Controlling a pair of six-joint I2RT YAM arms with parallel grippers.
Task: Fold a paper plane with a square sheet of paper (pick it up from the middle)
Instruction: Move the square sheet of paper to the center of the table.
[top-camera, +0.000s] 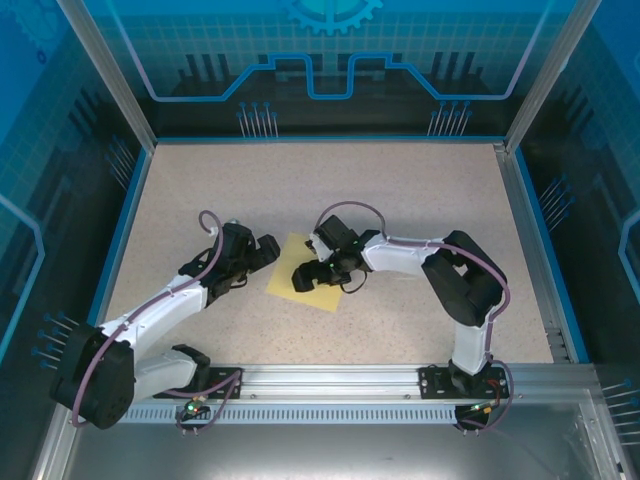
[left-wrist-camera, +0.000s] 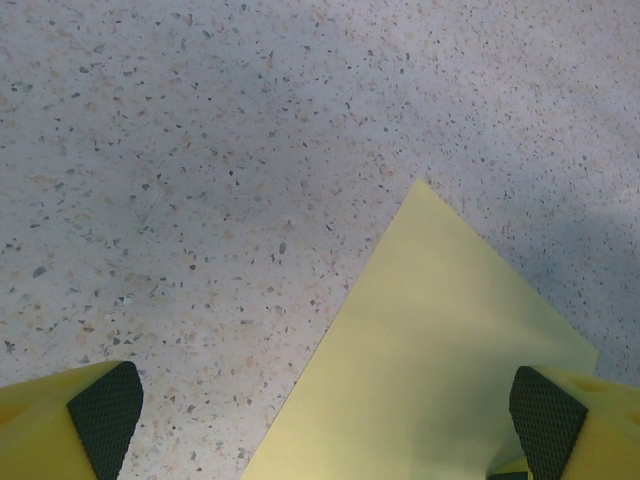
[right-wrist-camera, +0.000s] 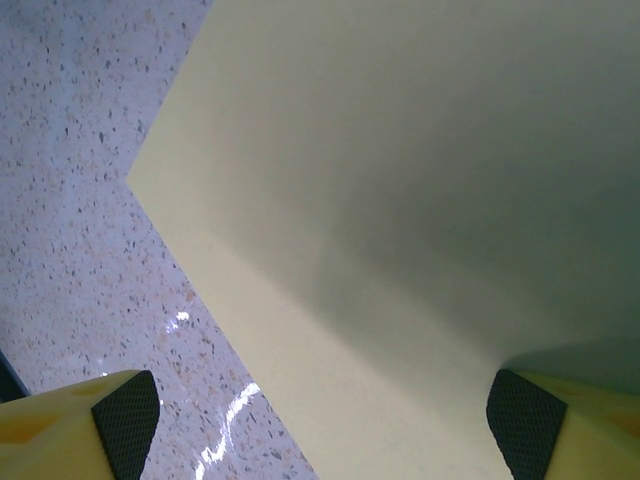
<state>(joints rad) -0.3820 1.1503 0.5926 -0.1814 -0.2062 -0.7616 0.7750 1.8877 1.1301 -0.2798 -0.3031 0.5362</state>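
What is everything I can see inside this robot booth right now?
Square sheet of thin pale-yellow paper: one, pale yellow, mid-table, between the two tools.
Speckled beige tabletop: one, beige, under everything.
Blue-patterned enclosure walls: blue, around the table's far and side edges.
Silver metal rail: one, silver, near edge, carrying both arm bases.
Left tool: one, black with yellow fingers, open, at the paper's left edge.
Right tool: one, same colours, open, over the paper.

Square sheet of paper (top-camera: 285, 262) on table (top-camera: 400, 200), left jaws at edge, right jaws above
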